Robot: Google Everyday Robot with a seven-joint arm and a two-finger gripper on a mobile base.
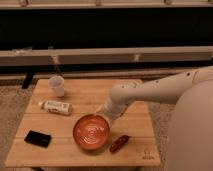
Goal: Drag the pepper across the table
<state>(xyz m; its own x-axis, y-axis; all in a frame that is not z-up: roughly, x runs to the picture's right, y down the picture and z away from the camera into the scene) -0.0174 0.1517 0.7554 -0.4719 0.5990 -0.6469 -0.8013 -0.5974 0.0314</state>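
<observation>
Pepper [119, 143] lies near the table's [75, 95] front edge, just right of the bowl [91, 133], slanting up-right. Gripper [111, 119] hovers just behind it, by the bowl's far rim; its grip state I can't tell.

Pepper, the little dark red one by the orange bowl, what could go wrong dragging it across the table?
The gripper hangs at the right rim of the round orange bowl, not on the small dark red-brown pepper; lowering, it might knock the bowl. The pepper lies near the front edge of the light wooden table, so a drag that way could push it off. Dragged left, it would likely hit the bowl.
</observation>
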